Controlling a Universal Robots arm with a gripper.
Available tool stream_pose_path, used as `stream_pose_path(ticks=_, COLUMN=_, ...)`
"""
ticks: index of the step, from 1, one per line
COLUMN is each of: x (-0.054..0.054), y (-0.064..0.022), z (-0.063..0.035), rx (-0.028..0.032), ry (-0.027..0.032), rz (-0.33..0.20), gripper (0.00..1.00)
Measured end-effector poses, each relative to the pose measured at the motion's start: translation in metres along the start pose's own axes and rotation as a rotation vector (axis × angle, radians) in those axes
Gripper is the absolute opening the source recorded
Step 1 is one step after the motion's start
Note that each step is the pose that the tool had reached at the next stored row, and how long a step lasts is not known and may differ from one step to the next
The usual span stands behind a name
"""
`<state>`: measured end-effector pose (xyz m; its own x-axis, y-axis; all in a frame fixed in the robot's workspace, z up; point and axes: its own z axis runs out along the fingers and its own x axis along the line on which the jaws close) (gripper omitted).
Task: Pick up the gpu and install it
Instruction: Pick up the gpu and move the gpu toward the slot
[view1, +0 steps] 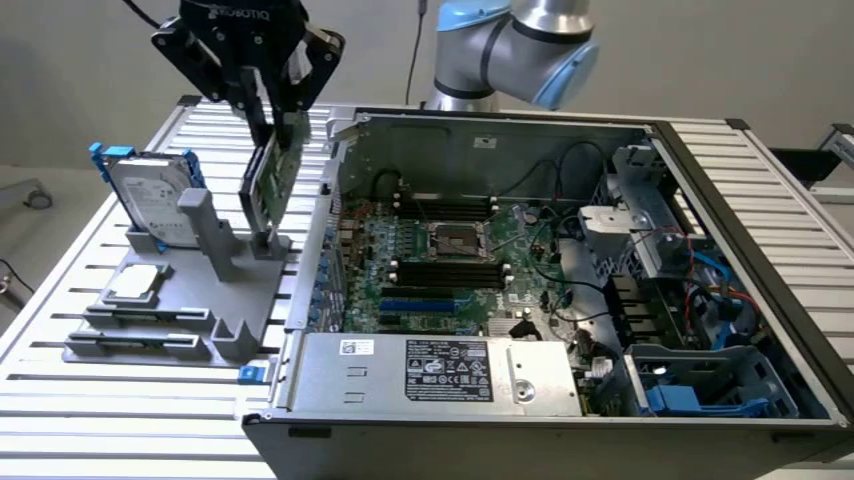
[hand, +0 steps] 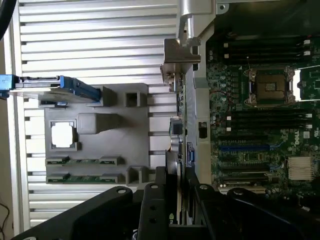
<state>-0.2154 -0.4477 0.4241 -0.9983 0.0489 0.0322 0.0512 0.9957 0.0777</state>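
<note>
In the exterior view, the gripper (view1: 278, 122) is seen at the upper left. Its two black fingers are closed narrowly on the top edge of the gpu (view1: 271, 178). The gpu is held on edge over the grey plastic stand (view1: 200, 230), beside the open metal computer case (view1: 507, 445). Its long axis runs up and down, with the top end leaned a little toward the exterior view's right. A flat green face is turned to the camera. Whether the lower end touches the slot of the stand cannot be told. On the stand, a silver hard drive (view1: 144, 195) with blue rails is stood upright and a square metal chip (view1: 138, 283) is laid flat. Inside the case, the green motherboard (view1: 441, 250) is exposed.

In the wrist view, the gpu (hand: 179, 150) is seen thin and edge-on, clamped between the black fingers (hand: 150, 210) of the gripper (hand: 179, 215). It runs away from the fingers, between the stand (hand: 135, 140) and the motherboard (hand: 265, 115). Two narrow green memory sticks (hand: 82, 177) are laid in slots of the stand.
</note>
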Motion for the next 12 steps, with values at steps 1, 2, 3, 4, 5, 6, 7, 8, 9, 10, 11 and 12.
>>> stream_pose_path(ticks=1, x=-0.005, y=0.0003, z=-0.0023, rx=-0.0013, ry=0.0001, rz=0.000, gripper=0.26)
stream_pose_path(ticks=2, x=-0.009, y=0.0004, z=-0.0032, rx=-0.0024, ry=0.0002, rz=0.000, gripper=0.26)
stream_pose_path(ticks=3, x=-0.014, y=0.0004, z=-0.0034, rx=-0.0033, ry=0.0004, rz=0.000, gripper=0.26)
stream_pose_path(ticks=4, x=-0.018, y=0.0005, z=-0.0036, rx=-0.0036, ry=0.0007, rz=0.000, gripper=0.26)
stream_pose_path(ticks=5, x=-0.023, y=0.0007, z=-0.0035, rx=-0.0036, ry=0.0009, rz=0.000, gripper=0.26)
stream_pose_path(ticks=6, x=-0.027, y=0.0008, z=-0.0027, rx=-0.0037, ry=0.0008, rz=0.000, gripper=0.26)
stream_pose_path(ticks=7, x=-0.032, y=0.0009, z=-0.0014, rx=-0.0036, ry=0.0009, rz=0.000, gripper=0.26)
stream_pose_path(ticks=8, x=-0.037, y=0.0010, z=0.0002, rx=-0.0037, ry=0.0008, rz=0.000, gripper=0.26)
stream_pose_path(ticks=9, x=-0.041, y=0.0011, z=0.0019, rx=-0.0037, ry=0.0008, rz=0.000, gripper=0.26)
stream_pose_path(ticks=10, x=-0.046, y=0.0012, z=0.0035, rx=-0.0036, ry=0.0008, rz=0.000, gripper=0.26)
stream_pose_path(ticks=11, x=-0.050, y=0.0013, z=0.0052, rx=-0.0034, ry=0.0008, rz=0.000, gripper=0.26)
stream_pose_path(ticks=12, x=-0.055, y=0.0013, z=0.0069, rx=-0.0031, ry=0.0008, rz=0.000, gripper=0.26)
